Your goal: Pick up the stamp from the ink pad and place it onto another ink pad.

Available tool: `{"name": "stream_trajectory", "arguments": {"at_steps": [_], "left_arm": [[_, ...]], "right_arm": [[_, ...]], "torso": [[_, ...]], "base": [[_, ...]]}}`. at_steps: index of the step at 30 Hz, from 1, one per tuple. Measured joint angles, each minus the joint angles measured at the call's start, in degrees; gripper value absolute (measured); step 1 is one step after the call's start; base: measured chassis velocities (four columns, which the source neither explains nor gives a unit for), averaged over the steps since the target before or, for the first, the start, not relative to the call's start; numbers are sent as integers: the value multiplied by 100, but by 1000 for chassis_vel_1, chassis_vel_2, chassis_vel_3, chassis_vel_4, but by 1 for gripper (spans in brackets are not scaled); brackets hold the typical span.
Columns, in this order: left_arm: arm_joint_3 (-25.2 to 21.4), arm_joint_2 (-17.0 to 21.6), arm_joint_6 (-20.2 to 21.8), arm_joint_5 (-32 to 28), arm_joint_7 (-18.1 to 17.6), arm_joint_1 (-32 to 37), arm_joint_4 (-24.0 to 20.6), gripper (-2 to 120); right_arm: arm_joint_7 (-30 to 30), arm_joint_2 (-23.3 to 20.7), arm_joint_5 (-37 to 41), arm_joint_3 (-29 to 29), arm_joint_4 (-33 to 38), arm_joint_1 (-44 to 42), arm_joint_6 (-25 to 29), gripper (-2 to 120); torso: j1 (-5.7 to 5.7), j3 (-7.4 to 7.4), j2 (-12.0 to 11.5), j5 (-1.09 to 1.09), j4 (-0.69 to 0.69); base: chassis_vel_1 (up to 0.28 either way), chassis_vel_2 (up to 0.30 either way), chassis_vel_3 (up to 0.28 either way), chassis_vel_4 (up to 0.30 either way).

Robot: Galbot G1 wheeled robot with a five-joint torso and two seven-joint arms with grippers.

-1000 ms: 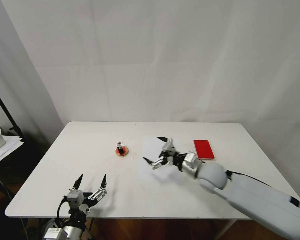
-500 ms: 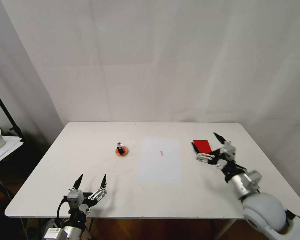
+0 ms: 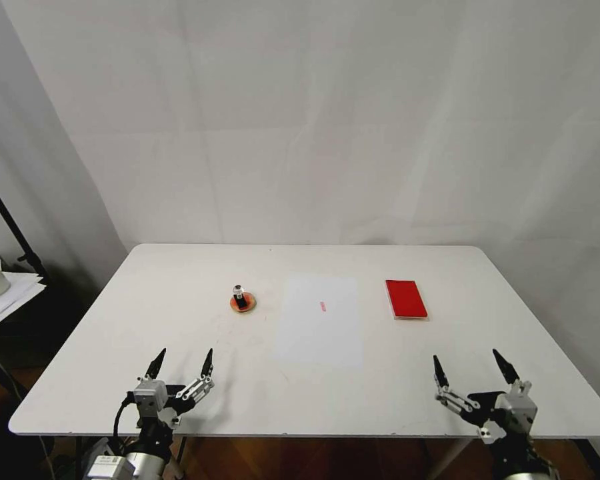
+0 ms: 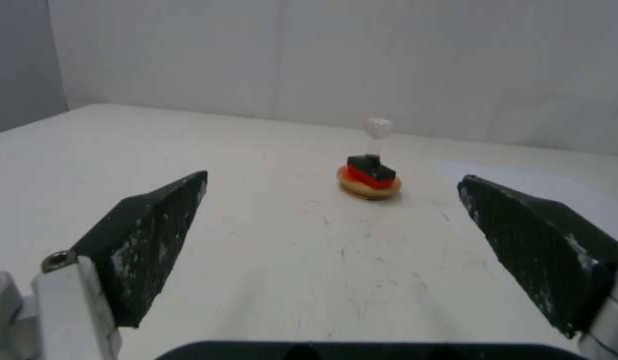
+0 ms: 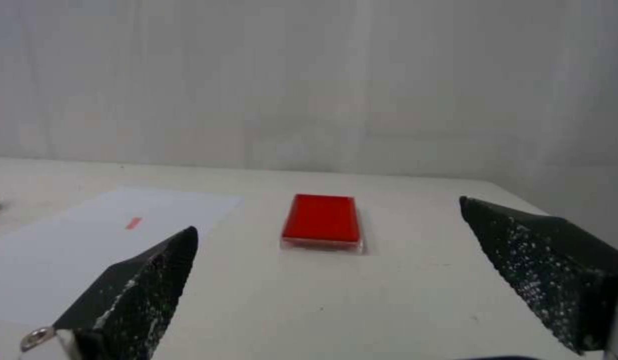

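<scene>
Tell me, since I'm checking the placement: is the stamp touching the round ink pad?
Touching. The left wrist view shows the stamp standing upright on the round ink pad, its black base on the orange-red centre.

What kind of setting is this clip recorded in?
Likely a lab test station: a bare white table against a plain white backdrop, holding staged items, a paper sheet and red ink pad.

A white worktop (image 3: 180,280) with rounded corners fills the lower half of the frame. At its centre lies a white sheet of paper (image 3: 320,320) bearing a small red mark. Right of the sheet lies the flat red ink pad (image 3: 406,298). Left of the sheet lies the round orange-red pad (image 3: 237,307), well apart from the red one.
</scene>
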Motion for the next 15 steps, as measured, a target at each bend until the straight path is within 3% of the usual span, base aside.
{"name": "stream_trajectory", "arguments": {"at_steps": [5,15], "left_arm": [[0,0,0,0,0,0,0,100],[0,0,0,0,0,0,0,100]], "right_arm": [[-394,281,-40,128,-72,118,23,100],[-426,376,95,219,-56,305,-128,100]], "torso": [[1,0,0,0,0],[1,0,0,0,0]], "base": [[0,0,0,0],[0,0,0,0]]}}
